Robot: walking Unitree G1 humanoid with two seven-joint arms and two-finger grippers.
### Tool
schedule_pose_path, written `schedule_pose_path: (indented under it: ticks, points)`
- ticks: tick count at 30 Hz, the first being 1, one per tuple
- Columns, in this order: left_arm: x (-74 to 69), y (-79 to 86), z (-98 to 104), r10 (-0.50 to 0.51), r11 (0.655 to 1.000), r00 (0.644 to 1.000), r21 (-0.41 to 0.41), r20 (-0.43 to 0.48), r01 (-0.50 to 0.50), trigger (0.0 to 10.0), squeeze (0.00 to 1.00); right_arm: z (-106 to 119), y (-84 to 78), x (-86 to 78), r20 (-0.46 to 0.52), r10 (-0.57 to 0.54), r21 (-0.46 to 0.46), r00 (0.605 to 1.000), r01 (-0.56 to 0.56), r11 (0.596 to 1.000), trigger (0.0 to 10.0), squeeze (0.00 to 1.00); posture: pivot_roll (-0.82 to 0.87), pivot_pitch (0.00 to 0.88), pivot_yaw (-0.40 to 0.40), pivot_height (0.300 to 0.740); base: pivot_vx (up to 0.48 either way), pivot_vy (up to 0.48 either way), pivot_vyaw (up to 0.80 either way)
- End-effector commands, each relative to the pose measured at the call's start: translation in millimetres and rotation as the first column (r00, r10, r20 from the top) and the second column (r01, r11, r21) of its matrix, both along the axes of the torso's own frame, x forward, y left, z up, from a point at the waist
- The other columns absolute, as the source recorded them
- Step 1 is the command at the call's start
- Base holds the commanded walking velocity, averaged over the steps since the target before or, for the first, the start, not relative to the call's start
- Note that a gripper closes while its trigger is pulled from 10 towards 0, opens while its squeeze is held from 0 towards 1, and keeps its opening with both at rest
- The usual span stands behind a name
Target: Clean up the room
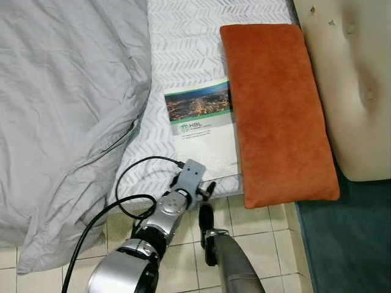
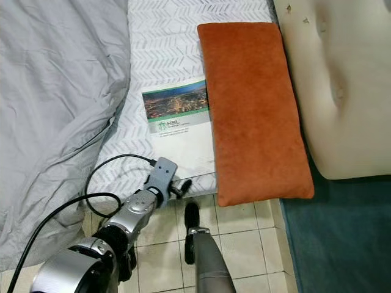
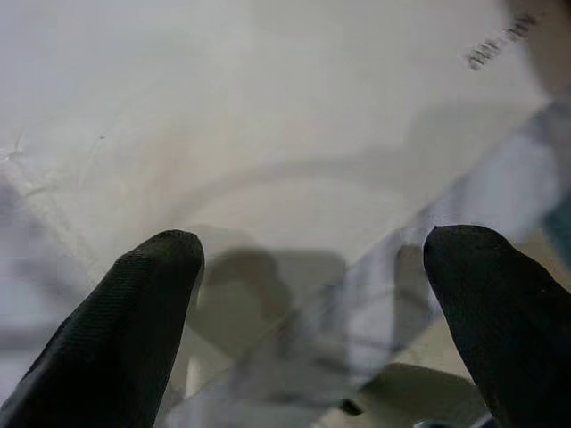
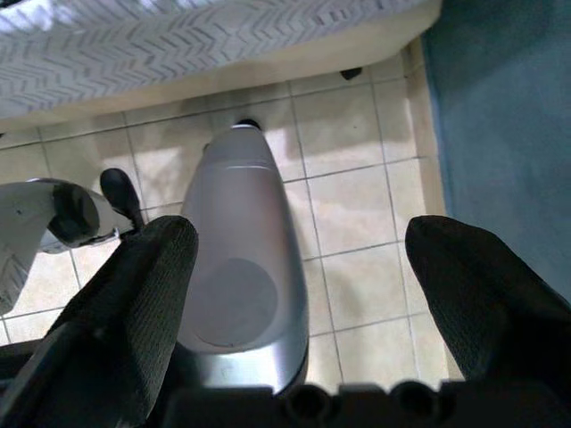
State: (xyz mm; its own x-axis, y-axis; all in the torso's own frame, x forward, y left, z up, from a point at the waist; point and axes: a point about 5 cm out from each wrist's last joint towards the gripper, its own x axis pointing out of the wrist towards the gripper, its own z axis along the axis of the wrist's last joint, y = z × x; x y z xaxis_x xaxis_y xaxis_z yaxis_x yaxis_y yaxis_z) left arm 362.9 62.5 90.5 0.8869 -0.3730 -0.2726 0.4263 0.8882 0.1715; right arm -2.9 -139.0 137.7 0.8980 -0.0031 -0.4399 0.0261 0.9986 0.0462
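Observation:
A booklet (image 1: 201, 122) with a night city photo and a white lower half lies on the patterned mattress (image 1: 183, 36), its right side tucked against a long orange cushion (image 1: 278, 110). My left gripper (image 1: 204, 188) reaches over the mattress's near edge to the booklet's near end. In the left wrist view this gripper (image 3: 312, 245) is open, both black fingers (image 3: 143, 303) spread close above the booklet's white page, nothing between them. My right gripper (image 4: 303, 241) hangs open high over the tiled floor (image 4: 357, 196), holding nothing.
A crumpled grey duvet (image 1: 61, 110) covers the bed's left side and spills to the floor. A beige padded headboard (image 1: 354, 79) stands at right, above a teal carpet (image 1: 348, 244). A silver, black-tipped part of my body (image 1: 229, 262) stands on the tiles.

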Motion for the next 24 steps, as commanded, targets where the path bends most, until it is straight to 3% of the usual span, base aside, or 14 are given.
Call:
schedule_pose_path:
  ticks: [1,7,10,18,24]
  points:
    - [-12.6,14.8,-28,0.068,0.998,0.99,0.026,-0.124,-0.065,10.0,0.0,-4,17.1,-22.0,-0.113,0.104,0.096,0.988,-0.093,0.991,10.0,0.0,-0.52,0.757,-0.097,0.74,0.0,0.0,0.0]
    - [-14.9,45.4,-38,0.143,0.989,0.979,0.067,-0.146,-0.134,10.0,0.0,-7,13.9,-18.0,-0.104,0.1,0.086,0.99,-0.091,0.992,10.0,0.0,-0.48,0.752,-0.084,0.74,0.0,0.0,0.0]
    - [-16.4,48.9,-40,0.145,0.989,0.978,0.057,-0.151,-0.138,10.0,0.0,-8,11.5,-14.7,-0.093,0.109,0.082,0.99,-0.102,0.991,10.0,0.0,-0.47,0.752,-0.083,0.74,0.0,0.0,0.0]
    - [-9.3,33.5,-27,0.132,0.991,0.984,-0.022,-0.116,-0.136,10.0,0.0,-11,8.3,-9.9,-0.084,0.134,0.07,0.987,-0.128,0.989,10.0,0.0,-0.45,0.744,-0.097,0.74,0.0,0.0,0.0]
    - [-12.5,3.1,-24,0.119,0.979,0.981,-0.145,-0.155,-0.142,10.0,0.0,-13,3.4,-9.0,-0.089,0.148,0.058,0.985,-0.143,0.988,10.0,0.0,-0.46,0.737,-0.107,0.74,0.0,0.0,0.0]
